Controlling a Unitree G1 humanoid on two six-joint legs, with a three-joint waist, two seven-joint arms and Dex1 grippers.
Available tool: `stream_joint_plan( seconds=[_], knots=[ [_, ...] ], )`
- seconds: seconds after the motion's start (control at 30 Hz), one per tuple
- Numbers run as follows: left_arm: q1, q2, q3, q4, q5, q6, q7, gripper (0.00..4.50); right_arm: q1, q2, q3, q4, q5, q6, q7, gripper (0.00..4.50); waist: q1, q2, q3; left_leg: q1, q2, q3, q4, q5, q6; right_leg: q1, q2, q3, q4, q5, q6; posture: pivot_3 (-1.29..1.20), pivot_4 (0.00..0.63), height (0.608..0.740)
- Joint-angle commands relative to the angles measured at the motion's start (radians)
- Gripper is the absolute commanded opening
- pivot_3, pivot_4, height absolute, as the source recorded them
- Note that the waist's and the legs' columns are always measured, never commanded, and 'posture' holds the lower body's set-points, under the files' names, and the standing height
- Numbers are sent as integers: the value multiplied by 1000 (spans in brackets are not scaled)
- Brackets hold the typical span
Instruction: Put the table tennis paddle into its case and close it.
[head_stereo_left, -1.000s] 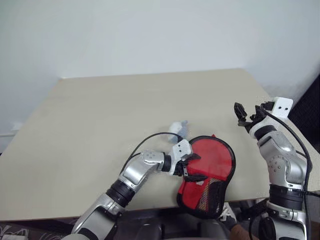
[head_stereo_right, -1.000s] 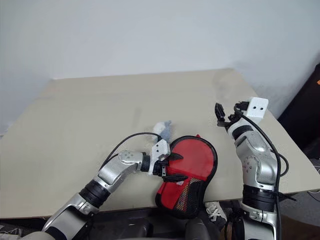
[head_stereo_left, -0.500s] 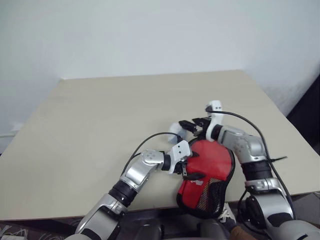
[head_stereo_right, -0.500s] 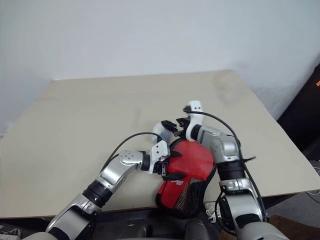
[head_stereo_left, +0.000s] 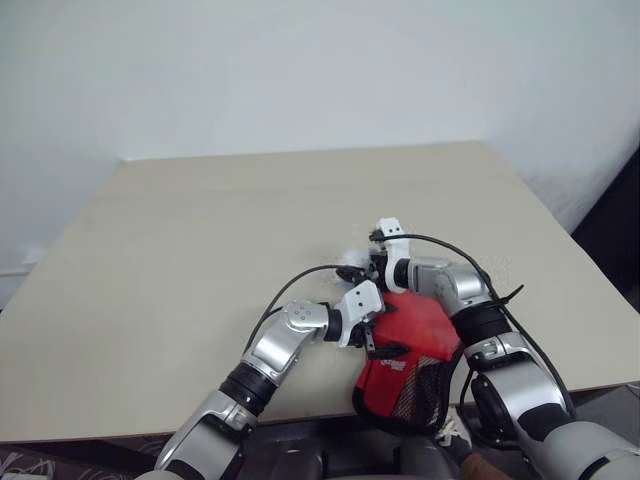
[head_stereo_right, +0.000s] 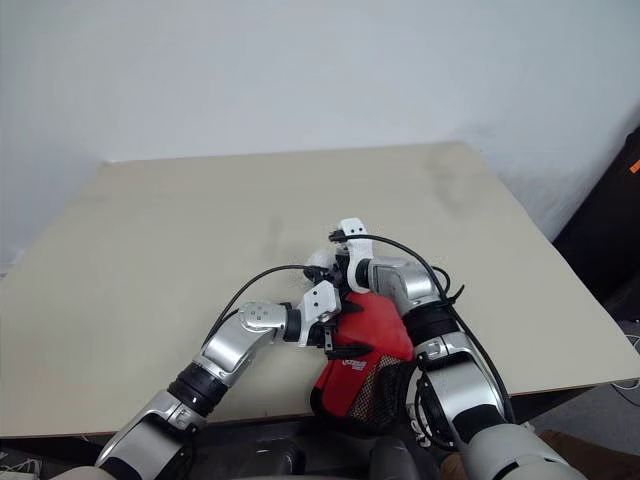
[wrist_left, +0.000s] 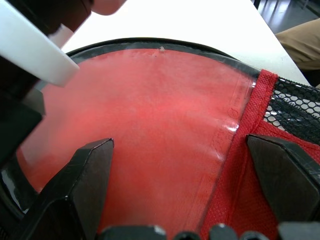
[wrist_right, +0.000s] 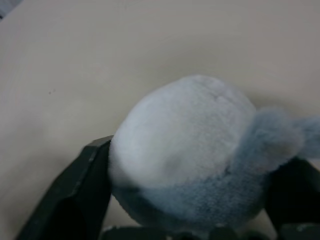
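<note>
The case (head_stereo_left: 412, 345) lies at the table's (head_stereo_left: 200, 250) near edge, long axis toward the robot, under the left gripper's (wrist_left: 185, 165) open jaws, while the right gripper's (wrist_right: 190, 165) jaws bracket a fluffy ball (wrist_right: 195, 150) beyond it.

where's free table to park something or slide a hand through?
Free: the table from the far edge down to the arms, the left side beyond the left arm, and the right side past the right arm. Crowded: near-edge middle, where the case, fluffy ball, left claw and right claw bunch together.
</note>
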Motion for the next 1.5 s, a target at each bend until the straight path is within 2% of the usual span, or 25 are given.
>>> stream_joint_plan(
  seconds=[0.03, 0.2, 0.27, 0.37, 0.53, 0.73, 0.87, 1.03, 1.23, 1.5],
  knots=[
    [22, 5, -24, 70, 62, 47, 22, 4500, 2, 8, -12, -72, 3, -17, 17, 2904, 0, 0, 0, 0, 0, 0, 0, 0, 0, 0, 0, 0, 0, 0, 0, 0, 0, 740],
    [11, -2, -26, 88, 69, 45, 25, 4500, -20, 47, -98, -39, 6, -75, -76, 1310, 0, 0, 0, 0, 0, 0, 0, 0, 0, 0, 0, 0, 0, 0, 0, 0, 0, 740],
    [8, -5, -25, 94, 72, 46, 28, 4500, -46, 66, -143, 24, -15, -147, -159, 869, 1, 0, 0, 1, 0, 0, 0, 0, 0, 1, 0, 0, 0, 0, 0, 0, 0, 740],
    [3, -8, -22, 100, 75, 46, 29, 4500, -81, 78, -193, 119, -34, -234, -256, 556, 0, 0, 0, 2, 0, -1, 0, 0, 0, 3, 0, -1, -1, 0, 0, 0, 0, 740],
    [-4, -9, -16, 107, 78, 48, 36, 4500, -136, 46, -279, 271, -52, -357, -390, 533, 0, 0, 0, 3, 0, -1, 0, 0, 0, 4, 0, -1, 0, 0, 0, 0, 0, 740],
    [-12, -18, -5, 121, 79, 49, 46, 4500, -119, -53, -367, 284, -34, -381, -416, 532, 0, 0, 0, 3, 0, -1, 0, 0, 0, 5, 0, -1, -1, 0, 0, 0, 0, 740],
    [-22, -29, -5, 136, 82, 44, 47, 4500, 2, -138, -436, 113, 4, -287, -419, 531, 6, 0, 0, 3, 0, -2, 1, 0, 0, 6, 0, -1, -1, 0, 0, 0, 0, 740],
    [-31, -39, -9, 150, 83, 37, 36, 4500, 200, -194, -526, -189, 79, -121, -460, 514, 9, 1, 0, 2, -2, -2, 2, 0, 1, 7, -1, 0, -2, -1, 1, 0, 0, 740],
    [-37, -48, -19, 160, 84, 32, 16, 4500, 403, -188, -644, -521, 184, 52, -531, 485, 27, 1, 0, 0, -4, -2, 3, 0, 1, 7, -2, 1, -3, -2, 3, 0, 0, 740],
    [-51, -62, -26, 194, 92, 13, -10, 4500, 607, -167, -785, -788, 301, 199, -611, 483, 34, 0, 1, -1, -4, -1, 3, 0, 1, 6, -3, 1, -4, -5, 0, 0, 0, 740]
  ],
)
